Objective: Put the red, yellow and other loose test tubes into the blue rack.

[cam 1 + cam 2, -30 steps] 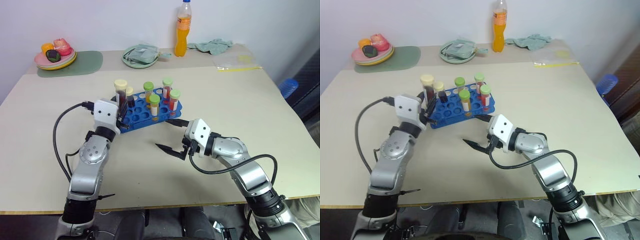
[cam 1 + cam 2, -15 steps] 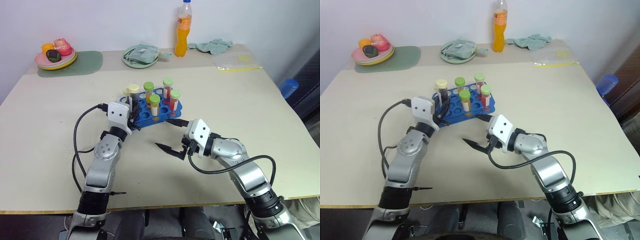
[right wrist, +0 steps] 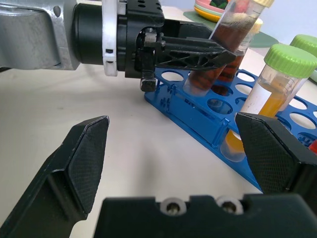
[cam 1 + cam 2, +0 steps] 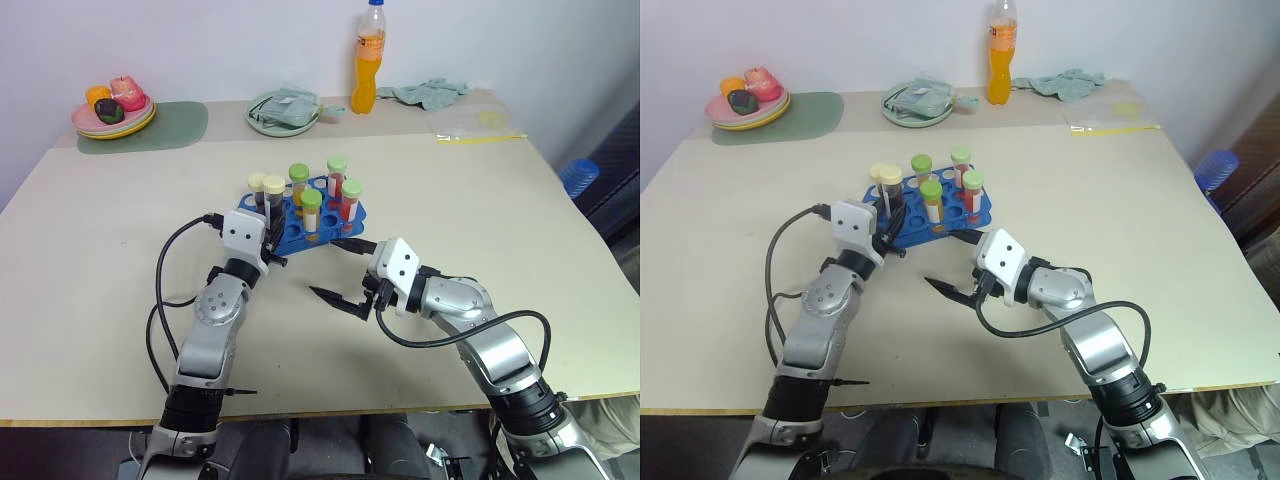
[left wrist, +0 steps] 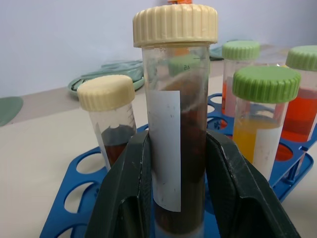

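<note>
The blue rack sits mid-table with several capped tubes standing in it: red and yellow ones with green caps, and a brown one with a cream cap. My left gripper is at the rack's near-left corner, shut on a dark brown test tube with a cream cap. That tube stands upright with its lower end just above a rack hole. My right gripper hovers wide open and empty just in front of the rack's near edge.
At the table's far edge stand an orange drink bottle, a green plate with a cloth, a fruit plate on a green mat, a crumpled green cloth and a plastic bag.
My left gripper moved right and down with the brown tube, lowering it from above the rack towards a hole beside the other cream-capped tube. The right arm stayed still.
</note>
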Tool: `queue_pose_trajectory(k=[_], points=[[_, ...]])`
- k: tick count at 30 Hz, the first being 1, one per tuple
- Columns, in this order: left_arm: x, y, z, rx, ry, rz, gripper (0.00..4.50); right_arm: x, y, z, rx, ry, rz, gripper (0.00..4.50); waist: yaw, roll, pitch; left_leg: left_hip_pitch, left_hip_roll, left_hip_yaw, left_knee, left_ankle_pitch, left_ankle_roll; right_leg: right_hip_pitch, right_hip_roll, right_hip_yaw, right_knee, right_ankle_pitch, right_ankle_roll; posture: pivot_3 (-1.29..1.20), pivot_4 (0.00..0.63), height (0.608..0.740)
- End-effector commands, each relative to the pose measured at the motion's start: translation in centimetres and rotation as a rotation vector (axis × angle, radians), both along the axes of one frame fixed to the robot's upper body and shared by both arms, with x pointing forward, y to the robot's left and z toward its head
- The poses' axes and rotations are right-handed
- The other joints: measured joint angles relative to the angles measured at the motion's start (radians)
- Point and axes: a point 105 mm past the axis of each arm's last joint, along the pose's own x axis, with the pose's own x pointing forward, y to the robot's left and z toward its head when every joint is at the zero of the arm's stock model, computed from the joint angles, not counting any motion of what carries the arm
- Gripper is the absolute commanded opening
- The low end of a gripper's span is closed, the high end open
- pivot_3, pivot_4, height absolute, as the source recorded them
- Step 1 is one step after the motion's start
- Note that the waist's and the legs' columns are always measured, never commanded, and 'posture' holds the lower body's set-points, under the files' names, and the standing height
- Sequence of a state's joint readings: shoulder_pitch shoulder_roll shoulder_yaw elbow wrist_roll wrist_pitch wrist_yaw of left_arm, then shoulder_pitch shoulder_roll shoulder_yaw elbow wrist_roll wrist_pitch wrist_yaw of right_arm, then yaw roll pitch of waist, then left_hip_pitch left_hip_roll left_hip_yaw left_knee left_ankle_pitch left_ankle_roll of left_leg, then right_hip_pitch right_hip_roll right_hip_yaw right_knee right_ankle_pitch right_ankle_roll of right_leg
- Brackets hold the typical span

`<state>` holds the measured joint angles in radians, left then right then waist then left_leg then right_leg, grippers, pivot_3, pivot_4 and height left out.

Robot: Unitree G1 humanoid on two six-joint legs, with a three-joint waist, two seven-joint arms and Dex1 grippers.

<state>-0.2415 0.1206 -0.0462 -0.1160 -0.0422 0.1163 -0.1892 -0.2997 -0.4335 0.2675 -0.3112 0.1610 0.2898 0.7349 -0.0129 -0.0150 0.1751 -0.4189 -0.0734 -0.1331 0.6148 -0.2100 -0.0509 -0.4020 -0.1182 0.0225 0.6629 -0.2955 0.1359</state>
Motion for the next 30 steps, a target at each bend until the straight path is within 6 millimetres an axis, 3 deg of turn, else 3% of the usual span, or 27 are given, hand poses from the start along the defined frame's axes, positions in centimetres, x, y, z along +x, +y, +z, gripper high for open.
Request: queue_pose_trajectory(k=[1, 3, 6, 10, 13, 16, 24, 27, 30], points=[[-0.4, 0.3, 0.9, -0.029, -0.040, 0.006, 3.34, 0.2, -0.1, 1.6, 0.048, -0.042, -0.011, 4.50, 0.000, 0.000, 0.000, 0.000, 0.000, 0.000, 0.000, 0.000, 0.000, 0.000, 0.000, 0.000, 0.000, 0.000, 0.000, 0.00, 0.150, 0.740], [-0.9, 1.2, 1.5, -0.055, -0.053, 0.008, 4.45, 0.4, -0.4, 2.4, 0.081, -0.038, -0.022, 4.50, -0.002, 0.000, 0.000, 0.000, 0.000, 0.000, 0.000, 0.000, 0.000, 0.000, 0.000, 0.000, 0.000, 0.000, 0.000, 0.00, 0.150, 0.740], [-2.1, 3.2, 2.7, -0.061, -0.071, 0.011, 4.49, 0.4, -1.5, 3.7, 0.110, -0.035, -0.036, 4.50, -0.005, 0.000, 0.000, 0.000, 0.000, 0.000, 0.000, 0.000, 0.000, 0.000, 0.000, 0.000, 0.000, 0.000, 0.000, 0.00, 0.150, 0.740], [-4.0, 6.8, 3.5, -0.036, -0.035, 0.005, 4.49, 0.5, -4.5, 5.2, 0.128, -0.014, -0.096, 4.50, -0.002, 0.000, 0.000, 0.000, 0.001, -0.001, 0.000, 0.000, 0.000, 0.000, 0.000, 0.000, 0.000, 0.000, 0.000, 0.00, 0.150, 0.740], [-5.4, 9.9, 3.2, 0.056, 0.028, 0.003, 4.49, 0.6, -8.1, 5.6, 0.082, 0.004, -0.184, 4.50, 0.001, 0.000, 0.000, 0.000, 0.001, -0.001, -0.001, 0.000, 0.001, 0.000, 0.000, 0.000, 0.000, 0.000, 0.000, 0.00, 0.150, 0.740], [-6.7, 13.1, 2.4, 0.126, 0.109, 0.023, 4.49, 0.9, -12.9, 5.8, 0.069, 0.054, -0.331, 4.50, 0.002, 0.000, 0.000, 0.000, 0.001, 0.000, -0.001, -0.001, 0.001, 0.001, 0.000, 0.000, -0.001, 0.000, 0.000, 0.00, 0.150, 0.740], [-7.6, 15.5, 1.1, 0.223, 0.211, 0.012, 4.49, -0.3, -18.9, 4.1, -0.021, 0.121, -0.475, 4.50, 0.002, 0.000, 0.000, 0.007, 0.002, 0.001, -0.002, -0.003, 0.004, 0.010, 0.000, -0.001, -0.007, 0.000, 0.000, 0.00, 0.150, 0.740], [-7.6, 15.8, 1.1, 0.217, 0.215, 0.036, 4.49, -0.4, -19.8, 3.3, -0.020, 0.140, -0.499, 4.50, 0.000, 0.001, 0.000, 0.009, 0.002, 0.001, -0.003, -0.003, 0.004, 0.012, 0.000, -0.001, -0.007, 0.000, 0.000, 0.00, 0.150, 0.740], [-7.8, 15.6, 0.9, 0.219, 0.223, 0.043, 4.49, -0.1, -19.3, 2.8, -0.023, 0.138, -0.490, 4.50, -0.001, 0.001, 0.000, 0.009, 0.002, 0.001, -0.003, -0.003, 0.004, 0.011, 0.000, -0.001, -0.007, 0.000, 0.000, 0.00, 0.150, 0.740]])
